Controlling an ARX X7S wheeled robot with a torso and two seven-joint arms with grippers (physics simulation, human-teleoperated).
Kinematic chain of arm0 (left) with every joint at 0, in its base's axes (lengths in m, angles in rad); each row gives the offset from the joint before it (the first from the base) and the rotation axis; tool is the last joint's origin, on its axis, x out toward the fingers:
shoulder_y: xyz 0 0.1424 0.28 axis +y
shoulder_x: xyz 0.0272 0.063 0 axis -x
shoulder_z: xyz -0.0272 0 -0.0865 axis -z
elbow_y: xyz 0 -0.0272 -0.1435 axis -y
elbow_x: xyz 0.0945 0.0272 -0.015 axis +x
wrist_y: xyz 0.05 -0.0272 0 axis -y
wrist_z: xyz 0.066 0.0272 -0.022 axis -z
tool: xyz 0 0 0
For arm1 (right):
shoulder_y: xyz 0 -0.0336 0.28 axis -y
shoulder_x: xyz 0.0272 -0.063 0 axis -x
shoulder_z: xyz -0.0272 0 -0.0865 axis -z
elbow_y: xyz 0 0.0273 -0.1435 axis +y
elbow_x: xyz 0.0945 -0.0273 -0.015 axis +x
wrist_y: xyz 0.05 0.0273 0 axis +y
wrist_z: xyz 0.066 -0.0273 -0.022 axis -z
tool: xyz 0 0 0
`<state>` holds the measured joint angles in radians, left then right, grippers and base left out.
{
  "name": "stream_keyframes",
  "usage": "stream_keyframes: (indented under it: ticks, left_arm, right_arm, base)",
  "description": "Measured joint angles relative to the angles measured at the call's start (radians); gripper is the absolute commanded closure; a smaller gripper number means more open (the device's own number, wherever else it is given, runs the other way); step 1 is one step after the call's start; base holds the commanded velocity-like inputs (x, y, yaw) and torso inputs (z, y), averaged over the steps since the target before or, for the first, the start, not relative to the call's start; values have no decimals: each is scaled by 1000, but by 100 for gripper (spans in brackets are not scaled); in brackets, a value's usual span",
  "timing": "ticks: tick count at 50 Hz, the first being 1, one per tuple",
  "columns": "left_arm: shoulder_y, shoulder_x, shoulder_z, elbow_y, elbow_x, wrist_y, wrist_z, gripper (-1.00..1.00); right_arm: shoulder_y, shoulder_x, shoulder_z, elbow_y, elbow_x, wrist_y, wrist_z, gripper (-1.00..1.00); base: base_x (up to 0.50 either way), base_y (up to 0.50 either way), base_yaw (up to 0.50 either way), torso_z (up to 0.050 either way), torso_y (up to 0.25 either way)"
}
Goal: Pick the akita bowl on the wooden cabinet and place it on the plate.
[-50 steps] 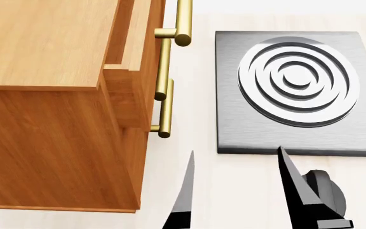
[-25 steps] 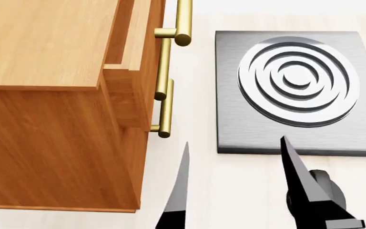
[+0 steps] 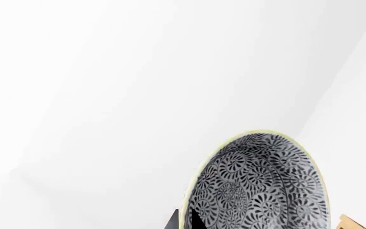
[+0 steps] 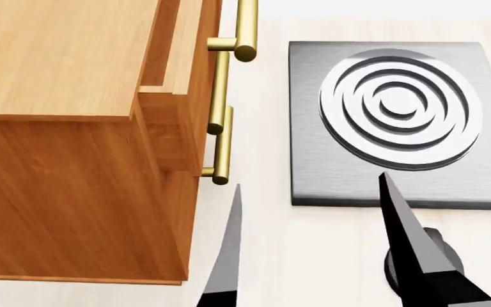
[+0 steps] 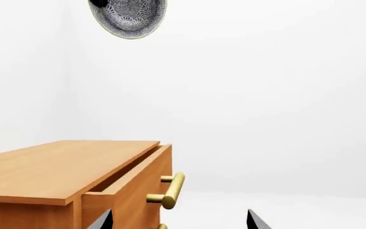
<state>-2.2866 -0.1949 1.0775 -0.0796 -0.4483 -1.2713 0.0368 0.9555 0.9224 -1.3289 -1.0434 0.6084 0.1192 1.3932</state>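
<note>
Right now the left gripper (image 3: 186, 220) clamps the rim of the bowl (image 3: 259, 183), a dark bowl with white swirl patterns and a pale yellow-green edge. 1 dark finger lies inside the bowl and 1 outside, with only their tips showing in the left wrist view. The right wrist view shows the same bowl (image 5: 128, 17) raised high above the wooden cabinet (image 5: 68, 181), apart from its top, with a dark shape at its rim.

The right gripper (image 4: 309, 252) hangs with its 2 fingers spread wide and nothing between them. Seen from the head, the cabinet (image 4: 66, 128) stands just beside its left finger, the top drawer pulled partly out and the brass handles (image 4: 228, 96) facing the gripper. Ahead of its right finger lies a flat grey metal square (image 4: 314, 166) with raised concentric rings, resting on the pale floor. A dark round knob sits just behind that right finger.

The plate shows in none of the 3 views.
</note>
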Motion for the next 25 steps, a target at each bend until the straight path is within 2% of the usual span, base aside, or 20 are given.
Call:
stream_keyframes:
  ticks: [11,25]
  left_arm:
    - [13,-5,-13,93,-16,-39,2,100]
    - [45,0,-29,221,-47,-92,-5,100]
  right_arm:
    - [121,20,-141,1,1,-49,73,-100]
    - [182,30,-213,4,1,-76,110,-100]
  base:
    - [0,0,0,0,0]
    - [0,0,0,0,1]
